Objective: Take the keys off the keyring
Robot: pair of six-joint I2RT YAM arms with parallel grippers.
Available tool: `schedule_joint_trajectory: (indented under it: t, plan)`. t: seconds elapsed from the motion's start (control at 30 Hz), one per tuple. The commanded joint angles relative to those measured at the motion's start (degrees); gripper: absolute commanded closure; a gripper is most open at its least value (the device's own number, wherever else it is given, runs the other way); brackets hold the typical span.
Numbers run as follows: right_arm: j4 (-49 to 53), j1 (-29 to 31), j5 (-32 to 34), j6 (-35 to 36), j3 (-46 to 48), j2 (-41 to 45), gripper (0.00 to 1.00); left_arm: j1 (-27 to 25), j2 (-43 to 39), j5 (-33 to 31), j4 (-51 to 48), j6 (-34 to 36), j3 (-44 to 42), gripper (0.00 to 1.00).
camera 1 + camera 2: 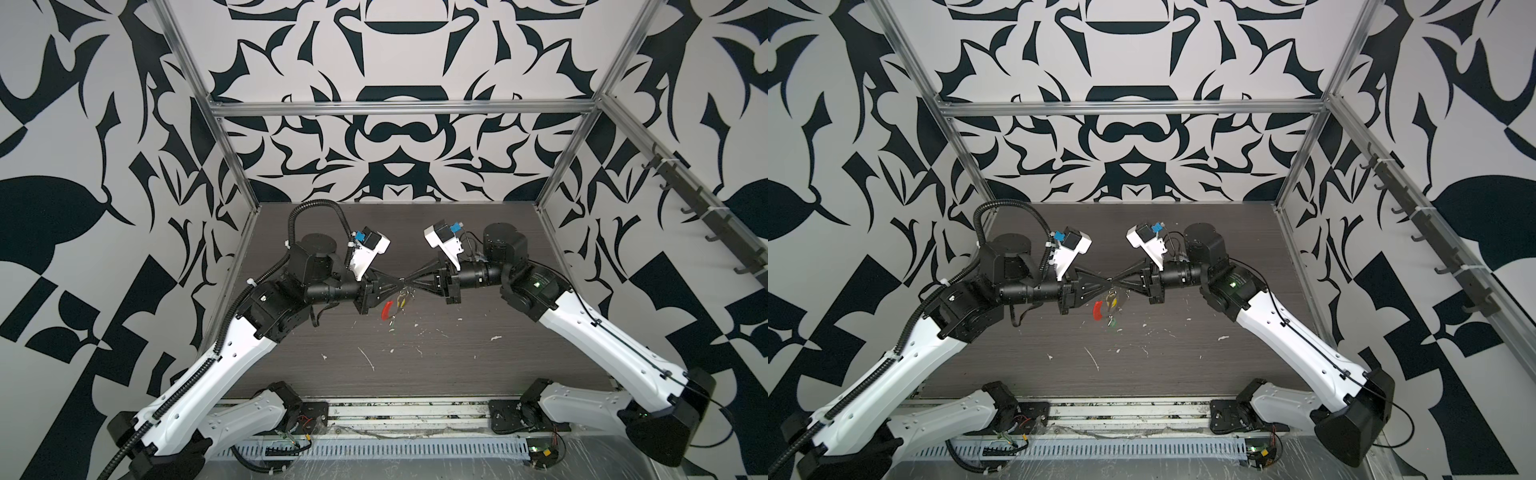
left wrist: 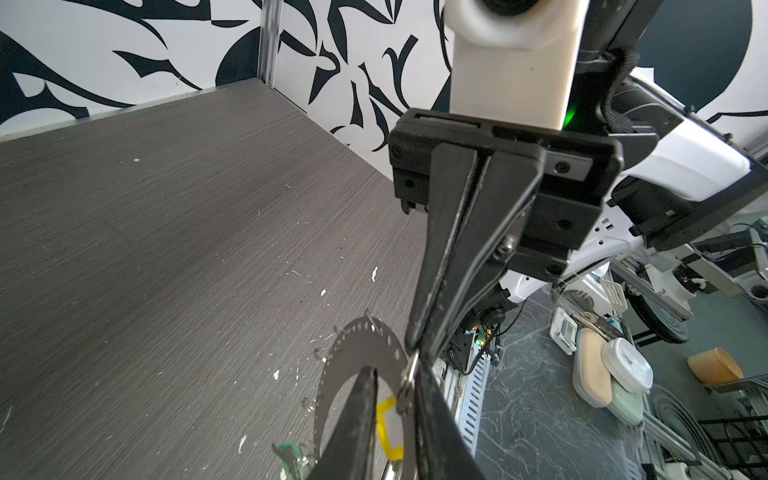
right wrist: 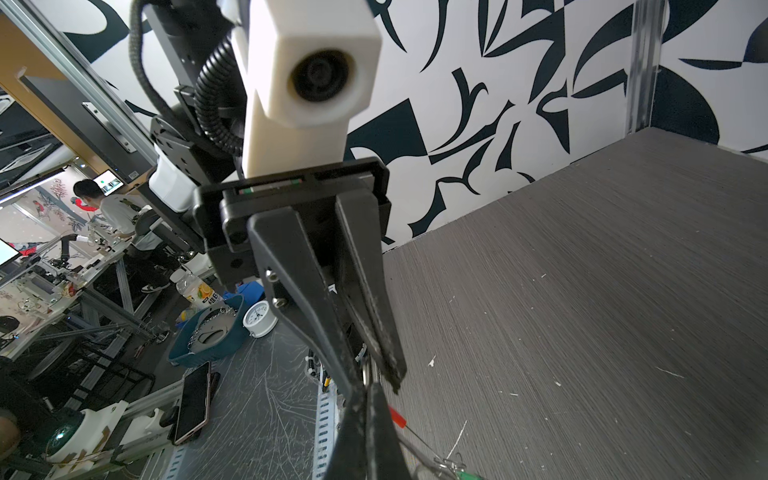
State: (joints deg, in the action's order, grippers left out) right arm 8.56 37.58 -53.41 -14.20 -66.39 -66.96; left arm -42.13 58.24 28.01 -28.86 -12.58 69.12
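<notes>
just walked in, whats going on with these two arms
The left tool and right tool meet tip to tip above the table, working on a keyring held up in the air. The right tool is shut at the keyring's edge, by the small loop of the yellow key. The left tool's jaws stand slightly apart with the yellow key between them; whether they pinch it is unclear. The green key hangs lower. Neither key looks off yet.

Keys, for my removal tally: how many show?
2. The yellow key shows between the left gripper's fingers, by the keyring; the green key sits outside its rim. More may be hidden.
</notes>
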Motion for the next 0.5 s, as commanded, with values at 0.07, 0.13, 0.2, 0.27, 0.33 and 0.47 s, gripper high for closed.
schedule_joint_trajectory:
  t: [0.07, 0.13, 0.2, 0.27, 0.33, 0.47]
  plan:
    - [-1.3, -0.2, -1.1, 1.4, -2.7, 0.3, 1.00, -0.2, 0.7, 0.7, -2.9, 2.0, 4.1, 0.80]
    - [-1.3, -0.1, -1.1, 1.5, -2.7, 0.2, 1.00, -0.2, 0.8, 0.6, -3.7, 2.4, 4.7, 0.80]
    - [-1.1, -0.2, -1.0, 1.5, -2.7, 0.2, 1.00, -0.2, 0.7, 0.4, -4.2, 2.8, 5.2, 0.80]
    - [-1.1, -0.2, -0.9, 1.6, -2.8, 0.2, 1.00, -0.2, 0.9, 0.4, -4.7, 3.1, 5.4, 0.80]
    - [-1.1, -0.2, -0.9, 1.5, -2.9, 0.2, 1.00, -0.2, 1.2, 0.6, -5.2, 3.1, 5.6, 0.80]
    - [-0.8, -0.2, -0.8, 1.6, -3.1, 0.3, 1.00, -0.2, 1.9, 0.4, -6.6, 3.4, 6.0, 0.80]
